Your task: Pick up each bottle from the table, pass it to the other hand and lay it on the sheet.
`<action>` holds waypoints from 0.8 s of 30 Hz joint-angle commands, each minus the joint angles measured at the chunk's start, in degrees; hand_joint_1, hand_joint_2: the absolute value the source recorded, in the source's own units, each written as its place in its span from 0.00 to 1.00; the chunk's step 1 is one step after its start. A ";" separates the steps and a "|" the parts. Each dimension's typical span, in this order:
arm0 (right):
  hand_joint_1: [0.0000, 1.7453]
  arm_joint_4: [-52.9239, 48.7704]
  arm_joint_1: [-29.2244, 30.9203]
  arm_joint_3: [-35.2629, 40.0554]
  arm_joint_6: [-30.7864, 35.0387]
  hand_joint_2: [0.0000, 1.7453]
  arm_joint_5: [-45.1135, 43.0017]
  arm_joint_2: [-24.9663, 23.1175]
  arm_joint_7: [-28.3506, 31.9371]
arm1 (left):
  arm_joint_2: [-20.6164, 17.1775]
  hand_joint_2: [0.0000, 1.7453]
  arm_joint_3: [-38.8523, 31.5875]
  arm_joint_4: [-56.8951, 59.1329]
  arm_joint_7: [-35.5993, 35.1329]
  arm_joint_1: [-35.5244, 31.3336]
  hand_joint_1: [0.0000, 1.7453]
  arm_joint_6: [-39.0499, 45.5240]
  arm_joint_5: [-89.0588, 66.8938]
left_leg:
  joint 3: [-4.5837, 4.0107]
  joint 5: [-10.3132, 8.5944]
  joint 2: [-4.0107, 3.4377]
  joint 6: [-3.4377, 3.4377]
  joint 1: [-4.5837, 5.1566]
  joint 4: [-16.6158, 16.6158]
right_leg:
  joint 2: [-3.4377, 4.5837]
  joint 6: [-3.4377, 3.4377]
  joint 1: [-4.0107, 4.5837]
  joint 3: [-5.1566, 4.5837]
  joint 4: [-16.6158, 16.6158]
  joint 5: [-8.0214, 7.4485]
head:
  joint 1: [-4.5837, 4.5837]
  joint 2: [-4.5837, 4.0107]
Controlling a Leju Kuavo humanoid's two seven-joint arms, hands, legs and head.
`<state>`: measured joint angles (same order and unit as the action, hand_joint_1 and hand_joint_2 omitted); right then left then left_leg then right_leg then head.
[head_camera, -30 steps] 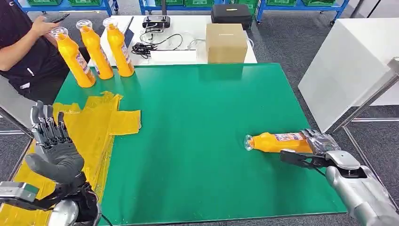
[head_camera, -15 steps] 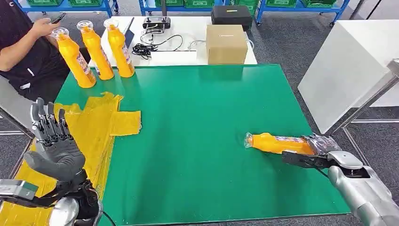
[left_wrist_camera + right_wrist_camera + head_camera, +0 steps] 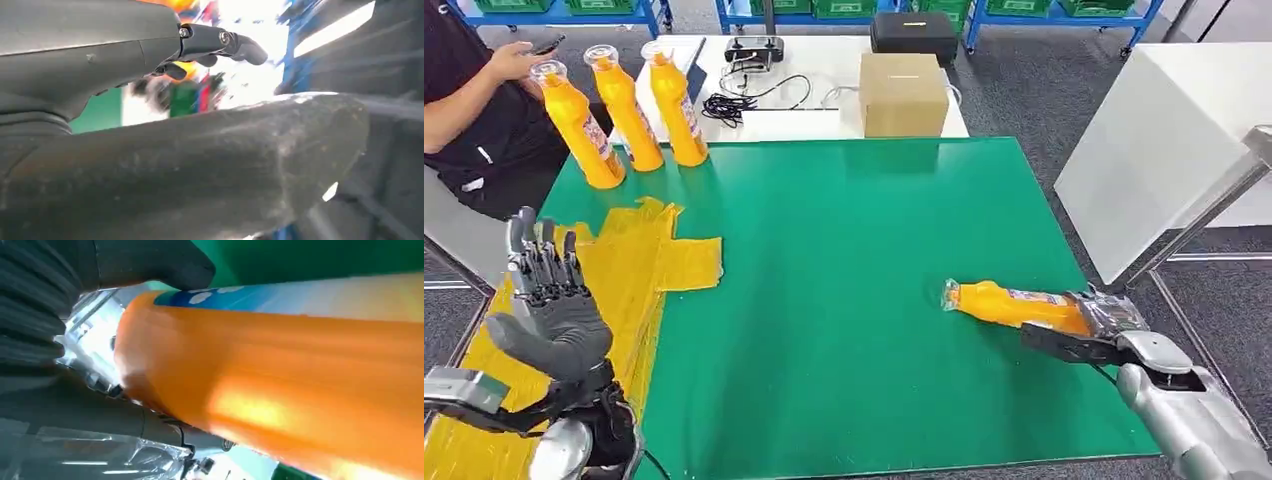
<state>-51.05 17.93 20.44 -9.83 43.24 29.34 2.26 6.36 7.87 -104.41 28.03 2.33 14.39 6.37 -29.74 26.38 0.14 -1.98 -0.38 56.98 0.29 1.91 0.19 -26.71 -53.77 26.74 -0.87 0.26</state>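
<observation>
1. The left hand (image 3: 552, 310) is raised over the near left corner of the green tabletop (image 3: 844, 250), palm turned inward, dark fingers (image 3: 542, 262) pointing up and apart, holding nothing.
2. Beneath and beside it lies the crumpled yellow sheet (image 3: 639, 265), spread along the tabletop's left edge with one flap reaching toward the middle.
3. At the far left corner three orange bottles (image 3: 629, 105) stand upright in a row, close together, clear caps on top.
4. A person in a dark top (image 3: 469, 95) sits just beyond that corner, holding a phone.
5. Behind the green surface a white table carries a cardboard box (image 3: 902, 92), a black case and some cables.
6. Near the right edge, a fourth orange bottle (image 3: 1014, 303) lies on its side, cap end pointing left toward the middle, the right hand's fingers at its base wrapped in crinkled clear plastic.
7. The right hand (image 3: 1089, 335) reaches in low from the near right corner, silver forearm angled up toward the bottle's base. In the right wrist view its thumb (image 3: 150, 262) and fingers close around the bottle (image 3: 280, 370), gripping it at the base end.
</observation>
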 commanded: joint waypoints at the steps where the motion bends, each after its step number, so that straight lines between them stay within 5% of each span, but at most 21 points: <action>1: 1.00 -20.93 -13.60 -6.80 -4.61 1.00 -19.98 -9.56 3.25 | -1.68 0.00 0.32 8.26 -3.43 2.81 0.00 -6.83 6.21 | -0.70 -0.21 -0.24 0.21 0.01 -0.13 | 0.26 -0.08 -0.02 -0.79 -0.03 -0.27 | 0.02 0.00; 4: 1.00 -20.26 -13.54 -6.68 -4.53 1.00 -20.26 -9.04 3.29 | -1.57 0.00 0.22 7.56 -3.58 2.65 0.00 -6.68 6.21 | -0.48 -0.15 -0.18 0.18 -0.01 -0.05 | 0.20 -0.08 0.05 -0.02 -0.05 -0.11 | 0.09 0.00; 12: 1.00 -19.86 -13.65 -7.05 -4.17 1.00 -21.49 -9.30 4.78 | -1.60 0.00 0.30 7.46 -4.05 2.56 0.00 -6.86 6.32 | -1.05 -0.25 0.03 0.15 -0.10 -0.05 | -0.01 -0.05 0.09 -0.41 -0.05 -0.06 | 0.09 0.00; 13: 1.00 -21.09 -13.90 -8.30 -4.86 1.00 -25.57 -10.63 8.09 | -1.52 0.00 0.26 7.75 -5.16 2.76 0.00 -6.93 7.02 | -1.06 -0.26 0.02 0.16 -0.07 -0.07 | -0.02 -0.05 0.07 -0.44 -0.05 -0.05 | 0.11 0.00; 16: 1.00 -31.60 -15.49 -8.99 -6.84 1.00 -40.48 -13.62 5.75 | -1.49 0.00 1.19 10.15 -6.90 3.73 0.00 -8.01 10.46 | -1.14 -0.28 -0.03 0.20 -0.07 -0.08 | 0.04 -0.08 0.07 -0.53 -0.07 -0.09 | 0.09 0.00; 20: 1.00 -36.12 -16.12 -8.75 -4.28 1.00 -43.71 -14.62 5.52 | -1.37 0.00 1.89 10.76 -6.55 4.49 0.00 -7.58 11.56 | -1.36 -0.27 -0.13 0.23 -0.02 -0.05 | 0.11 -0.10 0.02 -0.80 -0.20 -0.07 | 0.11 0.00; 21: 1.00 -37.05 -16.48 -8.86 -3.88 1.00 -44.81 -15.51 5.69 | -1.57 1.00 2.14 10.51 -6.63 4.76 0.00 -7.35 11.72 | -1.45 -0.26 -0.08 0.20 -0.01 -0.03 | 0.07 -0.08 0.01 -0.84 -0.21 -0.06 | 0.15 0.00; 24: 1.00 -38.42 -16.99 -7.93 -2.07 1.00 -45.28 -16.87 6.28 | -1.74 1.00 2.94 9.89 -6.82 5.37 0.00 -7.03 12.49 | -1.53 -0.26 -0.02 0.23 -0.03 -0.06 | -0.02 -0.08 0.04 -1.00 -0.24 -0.04 | 0.09 0.00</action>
<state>-81.69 1.72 12.87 -14.87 -0.61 18.01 8.28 5.99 8.55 -98.14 21.62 7.18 6.71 17.63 -31.30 26.12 0.23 -1.85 -0.48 57.02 0.20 1.84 0.29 -27.65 -54.00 26.70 -0.79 0.26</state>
